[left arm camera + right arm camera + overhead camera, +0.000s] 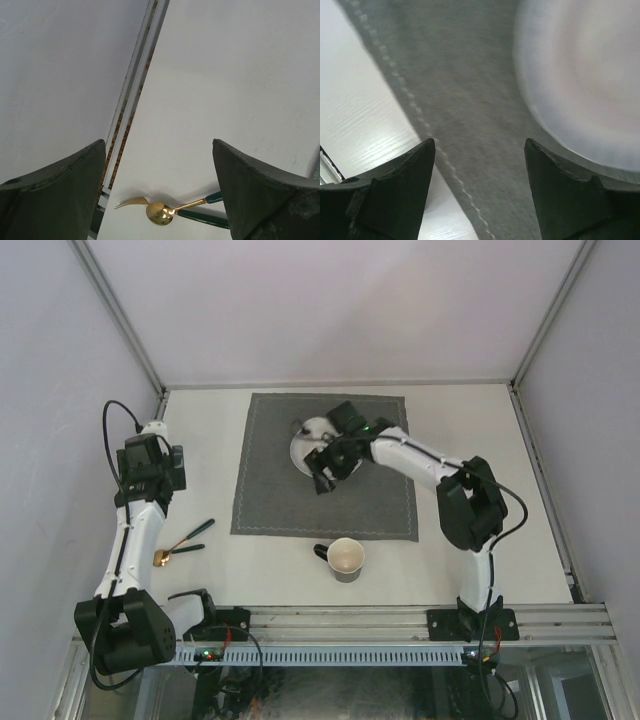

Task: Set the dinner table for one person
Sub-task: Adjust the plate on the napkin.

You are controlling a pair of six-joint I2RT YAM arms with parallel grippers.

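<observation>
The bench (480,560), judged rigid and fixed, lies under and around the mat (300,502); it is loaded, never gripped. The left fingers (174,466) are spread empty left of the mat, the right fingers (325,478) spread empty above it.

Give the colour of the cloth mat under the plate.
The cloth mat is grey with a pale stitched border, which shows best in the top external view.

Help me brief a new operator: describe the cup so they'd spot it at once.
Start at the big off-white table and find the square grey mat on it. Just off the mat's near edge, on bare tabletop, stands the cup. Unlike the flat white plate on the mat, it is deep, dark outside and cream inside, with a side handle.
</observation>
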